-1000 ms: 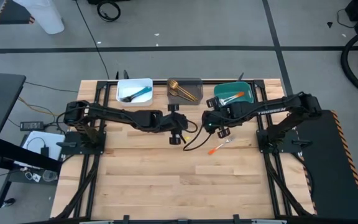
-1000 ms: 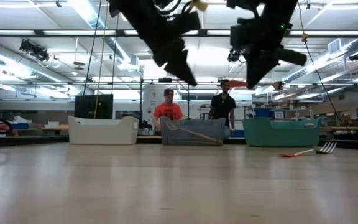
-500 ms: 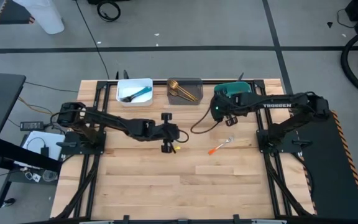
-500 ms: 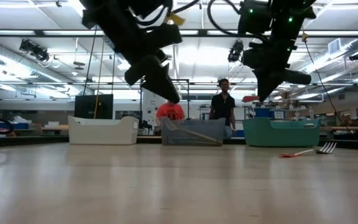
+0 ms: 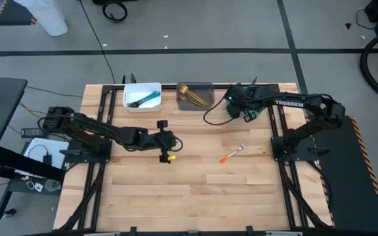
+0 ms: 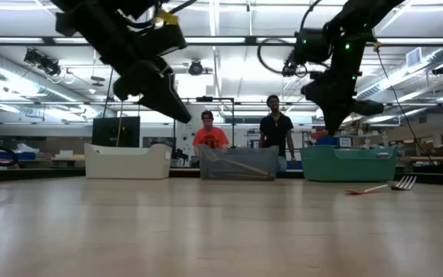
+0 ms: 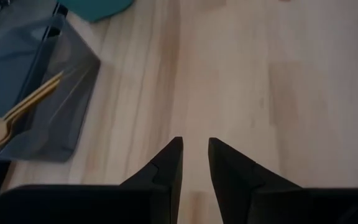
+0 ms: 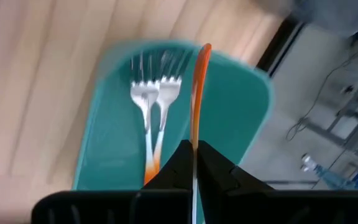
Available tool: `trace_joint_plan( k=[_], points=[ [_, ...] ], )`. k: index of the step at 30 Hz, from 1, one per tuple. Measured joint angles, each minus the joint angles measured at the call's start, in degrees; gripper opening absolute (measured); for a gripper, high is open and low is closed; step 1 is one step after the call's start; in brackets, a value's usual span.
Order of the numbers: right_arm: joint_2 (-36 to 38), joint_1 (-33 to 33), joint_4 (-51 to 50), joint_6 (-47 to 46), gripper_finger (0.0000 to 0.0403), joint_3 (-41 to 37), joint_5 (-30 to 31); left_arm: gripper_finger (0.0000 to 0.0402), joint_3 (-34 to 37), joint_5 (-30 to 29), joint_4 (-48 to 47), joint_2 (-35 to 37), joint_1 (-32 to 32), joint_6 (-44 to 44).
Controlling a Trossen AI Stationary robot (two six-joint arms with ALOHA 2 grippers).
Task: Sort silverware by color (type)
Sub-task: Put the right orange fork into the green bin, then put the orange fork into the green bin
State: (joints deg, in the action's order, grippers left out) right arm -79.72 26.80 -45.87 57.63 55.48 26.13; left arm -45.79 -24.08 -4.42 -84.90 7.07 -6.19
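My right gripper (image 5: 235,111) hangs over the teal bin (image 5: 256,92) at the table's far right, shut on an orange-handled utensil (image 8: 199,93). Two orange-handled forks (image 8: 151,118) lie in the teal bin (image 8: 110,143) below it. Another orange-handled fork (image 5: 233,154) lies flat on the table, near the right side. My left gripper (image 5: 174,139) hovers left of the table's middle, slightly open (image 7: 195,155), nothing between its fingers. Blue-handled pieces (image 5: 143,99) lie in the white bin and gold ones (image 5: 192,95) in the grey bin. My right gripper pinches the utensil between its two fingers (image 8: 180,163), where the pale metal shaft runs back between them. The handle sticks out past the fingertips, along the fingers, above the teal bin. The utensil is lifted clear; its other end is hidden behind the fingers.
The white bin (image 5: 155,85), the grey bin (image 5: 205,84) and the teal bin stand in a row along the far edge. A black cable (image 5: 212,118) loops from the right arm. Two people (image 6: 241,138) stand beyond the table. Bare wood fills the near half.
My right gripper, still shut on the orange-handled utensil, has swung from the table's middle toward the far right and now hangs over the teal bin, its wrist rolled. My left gripper has drawn back toward the table's left edge and sunk a little.
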Motion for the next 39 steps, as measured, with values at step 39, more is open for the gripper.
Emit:
trace_joint_plan(
  k=[39],
  points=[
    [-5.98,9.00,2.68,3.58,0.0101,0.00,-5.51,0.0084,3.16,-1.41,2.47,5.51,2.90,1.52]
  ],
)
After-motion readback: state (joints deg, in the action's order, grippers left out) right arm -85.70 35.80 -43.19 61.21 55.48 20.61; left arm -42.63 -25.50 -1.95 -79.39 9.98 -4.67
